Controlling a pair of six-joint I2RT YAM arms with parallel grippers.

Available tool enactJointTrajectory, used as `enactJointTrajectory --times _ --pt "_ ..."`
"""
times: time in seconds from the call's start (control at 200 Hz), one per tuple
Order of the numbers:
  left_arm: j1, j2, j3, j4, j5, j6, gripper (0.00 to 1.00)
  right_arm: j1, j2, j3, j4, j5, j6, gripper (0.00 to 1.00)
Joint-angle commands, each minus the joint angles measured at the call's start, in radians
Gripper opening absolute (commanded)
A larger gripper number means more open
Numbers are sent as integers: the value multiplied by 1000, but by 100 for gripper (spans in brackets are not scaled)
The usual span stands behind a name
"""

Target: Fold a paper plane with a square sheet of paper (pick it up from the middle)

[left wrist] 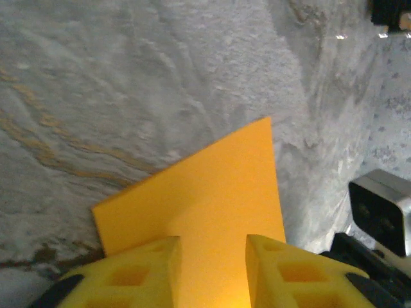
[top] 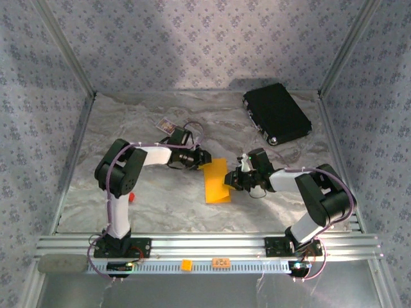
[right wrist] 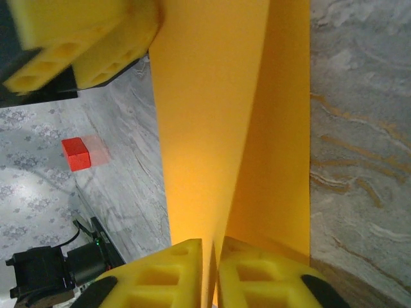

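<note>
Status: thin orange-yellow paper sheet (top: pixel 216 182), folded to a narrow rectangle, sits mid-tabletop, slightly toward the near edge, between the two arms.

Right gripper (right wrist: pixel 210 247): jaws together, clamped on the sheet's right-hand edge. Two layers fan apart from the pinch.

Left gripper (left wrist: pixel 212 241): jaws apart at the sheet's far-left corner, with paper showing in the gap.

Risks:
- The left side isn't gripping. If it's not pressing down either, any pull from the right drags the whole sheet across the grey marbled tabletop (top: pixel 154 192) and the crease lands off-square.
- If the right pinch holds both layers rather than the top one, the flap won't open. The sheet lifts whole or buckles instead.
- Thin paper held at one edge point tends to crumple or tear at the pinch if the move is fast or off-axis.
- The two grippers are near each other over a small sheet. Crossing paths means a finger clash, or one knocks the paper out of the other.

Can't resolve:
- Whether the left fingertips (left wrist: pixel 168 249) touch the paper or hover above it. The wrist view is too oblique.
- How many layers are in the right pinch, since the fingers hide the contact.
- From overhead, the right gripper covers the sheet's right edge, and fold lines aren't readable at that size.
- How many folds are done is also unclear.
</note>
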Motion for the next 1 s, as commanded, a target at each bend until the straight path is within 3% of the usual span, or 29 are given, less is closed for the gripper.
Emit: enactJointTrajectory --times 0.0,0.055,0.13,0.15,0.205,0.425,0.61,0.72,0.81,0.865,0.994 --pt "-4 -104 36 -53 -1 28 49 -1 14 -6 13 18 5 9" --pt "-8 -145 35 -60 -10 37 59 6 13 -10 29 40 31 8" --pt "-19 -209 28 -82 -35 57 65 19 12 -16 65 81 76 6" --pt "-23 -228 27 -92 -47 66 74 23 10 -20 73 90 89 6" --pt "-37 -281 22 -127 -86 96 81 29 7 -23 101 115 117 6" --pt "-80 -513 -67 -196 -294 175 83 48 -10 -44 180 161 197 8" --pt "-98 -738 -255 -119 -480 226 83 41 -10 -29 181 87 138 22" --pt "-108 -859 -353 -60 -559 292 85 37 8 3 135 54 89 23" --pt "-104 -933 -395 -103 -666 244 89 25 24 19 109 44 62 24" --pt "-88 -971 -418 -105 -661 262 100 18 34 24 114 35 58 23" --pt "-64 -1042 -474 -84 -643 246 100 5 44 29 108 31 48 20"
